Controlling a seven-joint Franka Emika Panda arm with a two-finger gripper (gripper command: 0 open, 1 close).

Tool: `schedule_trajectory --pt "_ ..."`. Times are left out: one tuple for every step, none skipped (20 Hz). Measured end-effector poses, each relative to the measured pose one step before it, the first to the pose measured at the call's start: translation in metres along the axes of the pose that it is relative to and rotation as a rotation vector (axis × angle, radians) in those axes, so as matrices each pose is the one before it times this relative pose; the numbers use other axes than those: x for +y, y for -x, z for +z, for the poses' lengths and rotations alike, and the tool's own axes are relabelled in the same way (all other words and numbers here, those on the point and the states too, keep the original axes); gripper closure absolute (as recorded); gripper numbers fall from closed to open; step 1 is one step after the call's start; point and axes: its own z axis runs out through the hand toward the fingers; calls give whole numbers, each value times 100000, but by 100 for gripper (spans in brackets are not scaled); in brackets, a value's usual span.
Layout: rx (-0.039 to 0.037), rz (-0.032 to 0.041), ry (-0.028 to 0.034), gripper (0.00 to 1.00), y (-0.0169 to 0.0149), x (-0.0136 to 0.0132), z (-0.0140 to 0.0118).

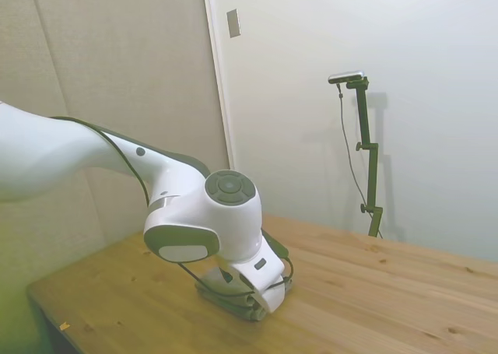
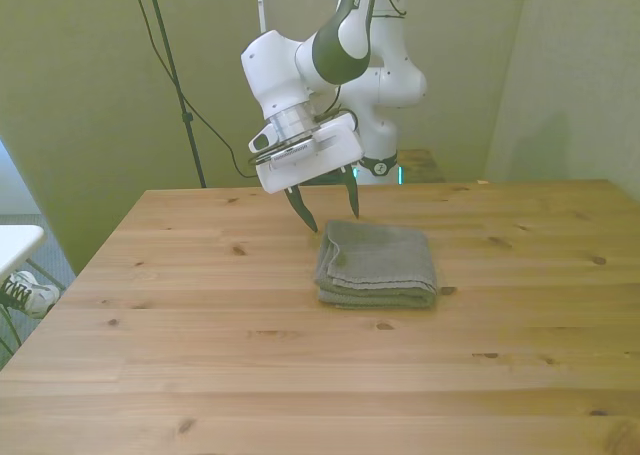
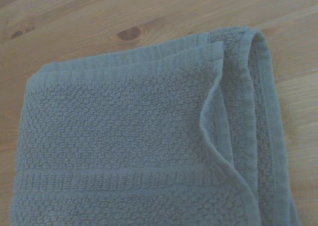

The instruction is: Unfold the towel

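Towel (image 2: pixel 378 264) is lying folded on the wooden table (image 2: pixel 200 355), around the middle of the tabletop in the front view, a bit toward the far edge. It is sitting as a flat, roughly square stack of several layers, grey-green, with thick rounded folds showing along the edge facing the camera. Gripper (image 2: pixel 328 210) is hovering just above the far corner of the towel on the front view's left, fingers pointing down and spread apart with nothing between them. One fingertip is hanging just off the towel's edge over bare wood, the other is sitting over the towel's far edge; fingertips are looking close to the cloth, but contact is not clear from this view. In the side view the arm (image 1: pixel 93 155) is reaching in low from the left and bending down, with the wrist housing covering most of the towel (image 1: pixel 233 298), so only a strip of cloth is showing under it; fingers are hidden there. Wrist view is looking straight down on the towel (image 3: pixel 124 136) from close by: waffle-like terry texture, a plain woven band running across, and stacked layered edges curling along one side, with a top layer edge lifting slightly in a curve. Wood grain and a dark knot (image 3: pixel 129 34) are showing just beyond the towel's edge. A person's shoe (image 2: pixel 22 293) is showing on the floor at the front view's far left.
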Motion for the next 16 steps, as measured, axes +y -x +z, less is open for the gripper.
schedule_trajectory --pt "-612 2 -10 0 13 -4 382" --pt "-664 83 -26 0 31 -77 428" --pt "-603 -175 154 0 58 -87 382" --pt "-573 -341 156 0 79 -103 360" --pt "-465 -688 -312 0 92 -145 262" --pt "-288 -1021 -637 0 75 -172 159" --pt "-131 -918 -698 0 68 -149 71" --pt "-78 -790 -207 100 54 -106 47" --pt "-36 -487 11 100 23 -36 23" --pt "-36 -266 15 100 17 -26 19" --pt "-32 -191 13 100 18 -28 18" --pt "-21 -155 8 100 12 -18 11" --pt "-11 -98 5 100 6 -10 7" --pt "3 -39 0 100 1 -3 0" --pt "12 -15 3 100 -4 0 1" --pt "21 -1 21 100 -17 -1 10"
